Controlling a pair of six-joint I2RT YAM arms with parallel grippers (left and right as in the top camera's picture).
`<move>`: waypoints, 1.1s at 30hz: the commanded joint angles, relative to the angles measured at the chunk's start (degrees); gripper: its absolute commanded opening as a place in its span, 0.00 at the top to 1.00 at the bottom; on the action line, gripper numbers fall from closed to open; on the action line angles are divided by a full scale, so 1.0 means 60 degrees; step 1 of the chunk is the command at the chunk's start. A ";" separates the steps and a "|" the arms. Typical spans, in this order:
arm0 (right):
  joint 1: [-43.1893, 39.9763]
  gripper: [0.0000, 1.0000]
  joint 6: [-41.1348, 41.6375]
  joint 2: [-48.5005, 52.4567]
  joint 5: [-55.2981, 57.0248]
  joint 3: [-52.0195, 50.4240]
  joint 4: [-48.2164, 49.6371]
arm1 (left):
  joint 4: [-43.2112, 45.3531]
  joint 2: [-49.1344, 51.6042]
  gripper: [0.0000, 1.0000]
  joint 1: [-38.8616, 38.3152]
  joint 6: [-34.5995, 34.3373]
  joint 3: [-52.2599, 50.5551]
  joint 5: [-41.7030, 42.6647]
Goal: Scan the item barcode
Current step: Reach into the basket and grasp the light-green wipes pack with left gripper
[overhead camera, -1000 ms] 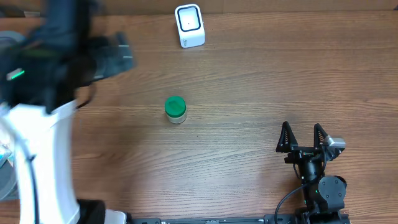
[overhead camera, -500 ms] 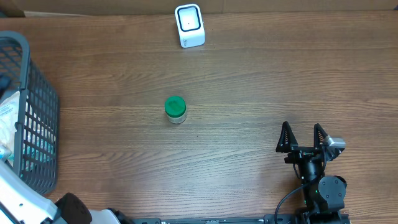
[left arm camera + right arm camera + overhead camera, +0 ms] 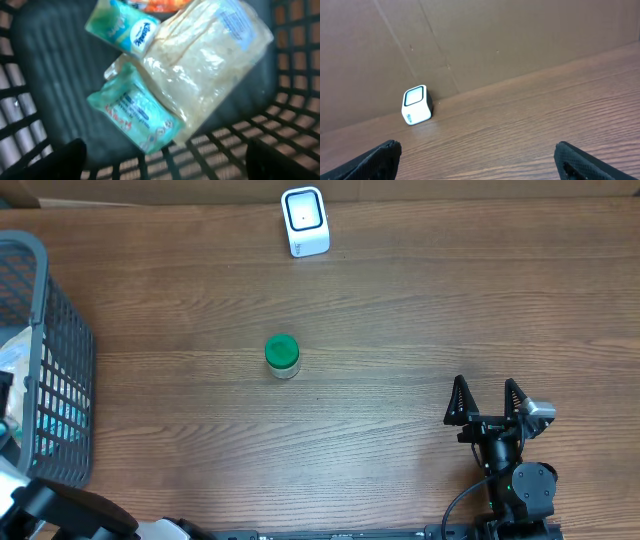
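Over the dark mesh basket point(image 3: 60, 380) at table's left edge: left gripper point(image 3: 170, 167) spread wide, gripping nothing, above two teal packets point(image 3: 135, 112) and a clear bag point(image 3: 210, 65) of pale grains. Mid-table, green-lidded jar point(image 3: 282, 356) upright, well apart from white scanner point(image 3: 305, 221) at far edge; right gripper point(image 3: 487, 402) splayed, empty, near front edge. Brown wood-grain tabletop point(image 3: 420, 310), cardboard wall point(image 3: 495, 35) behind.

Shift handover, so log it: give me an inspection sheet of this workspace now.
Surface: wooden table, no spills seen.
Job's things: white scanner at the far edge; green-lidded jar upright mid-table.
Clutter: basket at the left edge, packets inside.
Grippers: left gripper over the basket, fingers apart, empty; right gripper open, empty, at the front edge.
Cables: black cable by the right arm.
Surroundings: cardboard wall behind the table.
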 commanded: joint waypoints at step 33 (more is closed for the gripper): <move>-0.0011 0.00 -0.0036 -0.0033 0.0098 -0.0095 0.0047 | 0.4382 0.2412 0.67 0.0036 0.3625 -0.3636 -0.0699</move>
